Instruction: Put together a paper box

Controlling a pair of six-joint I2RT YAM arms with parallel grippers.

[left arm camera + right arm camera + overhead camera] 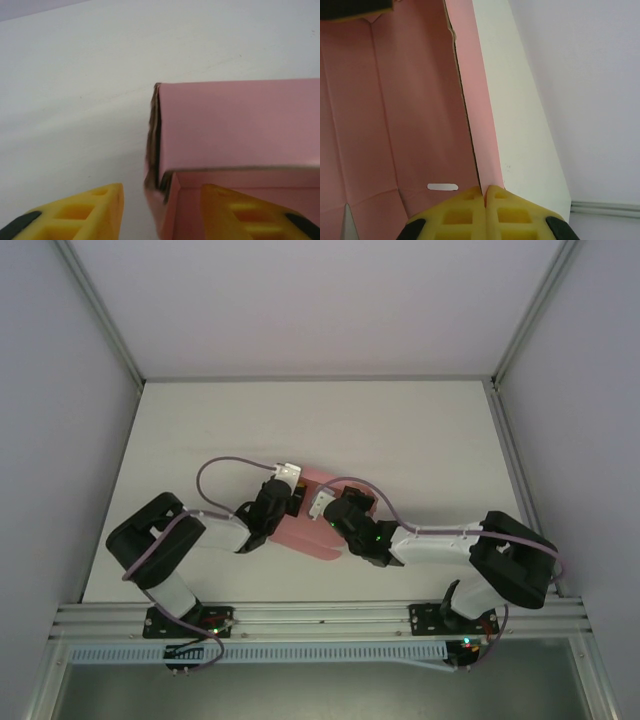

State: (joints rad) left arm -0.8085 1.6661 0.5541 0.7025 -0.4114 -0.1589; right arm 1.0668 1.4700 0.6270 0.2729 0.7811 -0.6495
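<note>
Midway across the bench (420, 430), nearer its near edge than its far one, the pink paper box (305, 537) lies partly folded in the top view. The left hand (295, 496) is at its left end and the right hand (328, 512) over its right side, the two close together.

At the left wrist, the yellow fingers (95, 212) stand apart. One is over bare bench and the other over the box's floor, with the corner of a raised wall between them, gripped by neither.

At the right wrist, the fingers (465, 210) are pressed together on the lower end of the box's upright side wall, clamped on the thin card. A small white slot (442, 187) shows in the pink floor just beside them.
</note>
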